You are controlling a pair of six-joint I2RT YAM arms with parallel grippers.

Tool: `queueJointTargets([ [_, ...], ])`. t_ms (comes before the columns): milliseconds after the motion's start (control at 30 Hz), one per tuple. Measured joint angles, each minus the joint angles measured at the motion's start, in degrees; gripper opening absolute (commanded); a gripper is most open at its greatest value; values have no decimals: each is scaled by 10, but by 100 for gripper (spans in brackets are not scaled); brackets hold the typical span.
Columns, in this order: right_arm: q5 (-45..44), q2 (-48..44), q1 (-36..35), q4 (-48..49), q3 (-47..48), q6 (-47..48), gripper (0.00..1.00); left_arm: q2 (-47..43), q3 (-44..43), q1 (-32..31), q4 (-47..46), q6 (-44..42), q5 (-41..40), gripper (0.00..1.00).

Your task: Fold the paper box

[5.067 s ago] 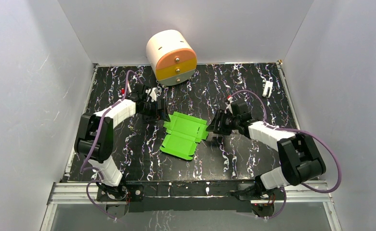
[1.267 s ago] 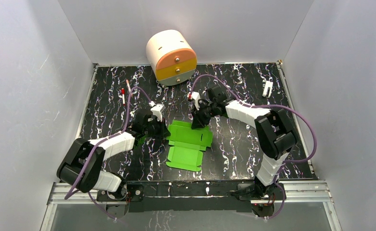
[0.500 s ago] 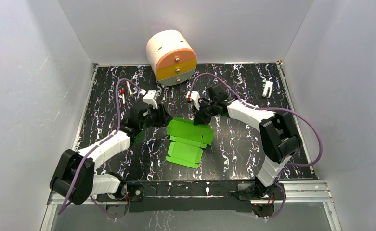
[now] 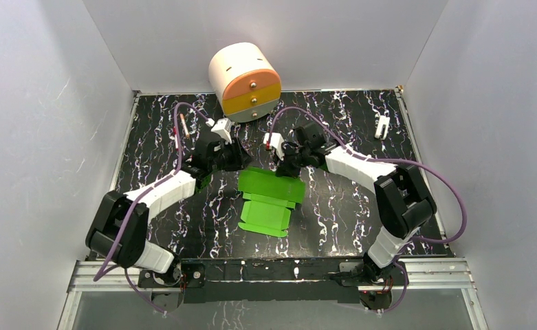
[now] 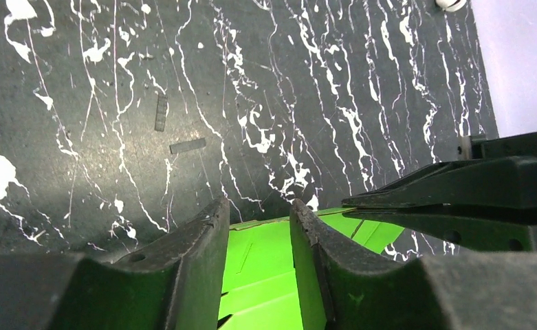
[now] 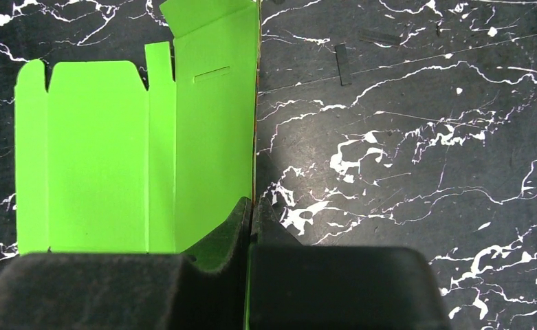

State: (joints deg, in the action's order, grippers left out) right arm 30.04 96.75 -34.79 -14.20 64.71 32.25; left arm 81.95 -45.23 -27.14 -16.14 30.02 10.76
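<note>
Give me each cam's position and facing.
Top: fixed overhead, behind, facing down at the table; both arms, left hand, right hand at the box.
Left wrist: looks low across the table at the box's edge; own fingers apart, right hand alongside.
Right wrist: looks down on the box; own fingers shut on its edge.
Shared: the box.

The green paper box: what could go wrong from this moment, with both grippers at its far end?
1. The right gripper is shut on only the thin edge of the paper box; a pull may let the card slip out or crease wrongly.
2. The left gripper is closing at the same end of the card, close to the right one; they could collide.
3. The near part of the card lies flat and unheld on the table, so it may slide instead of folding.
</note>
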Motion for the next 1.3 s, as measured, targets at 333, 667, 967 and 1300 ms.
queueJointTargets([
  [333, -19, -23, -8, 30, -27, 20, 0, 42, -7, 0, 12, 24, 23, 31],
  [667, -52, -27, -21, 52, -35, 24, 0, 45, -7, 6, 11, 30, 39, 20],
  [967, -94, -35, -32, 89, -56, 22, 0, 45, -7, 11, 11, 35, 48, 18],
  [1300, -128, -40, -45, 154, -76, 21, 0, 59, -7, 9, -7, 69, 93, 17],
])
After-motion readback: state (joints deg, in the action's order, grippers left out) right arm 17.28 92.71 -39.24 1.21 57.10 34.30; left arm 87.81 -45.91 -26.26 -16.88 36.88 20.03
